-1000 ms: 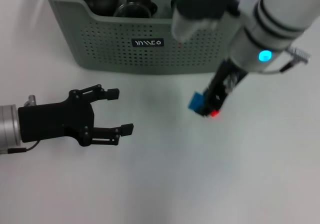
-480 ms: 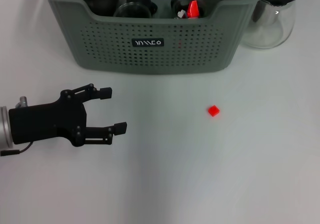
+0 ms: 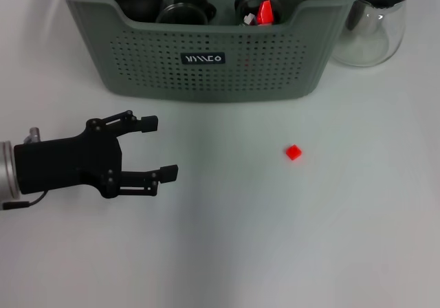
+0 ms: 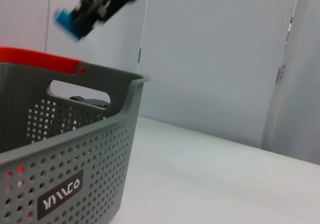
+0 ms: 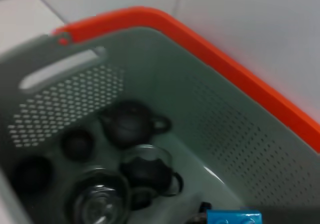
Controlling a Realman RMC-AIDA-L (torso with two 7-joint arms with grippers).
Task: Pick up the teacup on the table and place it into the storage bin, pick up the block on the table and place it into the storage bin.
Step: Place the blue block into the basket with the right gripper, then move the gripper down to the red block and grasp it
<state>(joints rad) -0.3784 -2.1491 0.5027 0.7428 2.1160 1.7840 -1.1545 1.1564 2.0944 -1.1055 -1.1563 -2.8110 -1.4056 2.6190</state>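
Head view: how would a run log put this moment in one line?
left gripper: open, above table | red block: on table | storage bin: behind

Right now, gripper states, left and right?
Left gripper: open, holding nothing, hovering above the table in front of the storage bin.
Right gripper: above the bin; closed on a blue block.

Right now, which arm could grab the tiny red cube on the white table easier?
Probably the left. The left gripper is open, low over the table, facing the small red cube. The right gripper is up above the grey-green perforated bin, holding a blue block.
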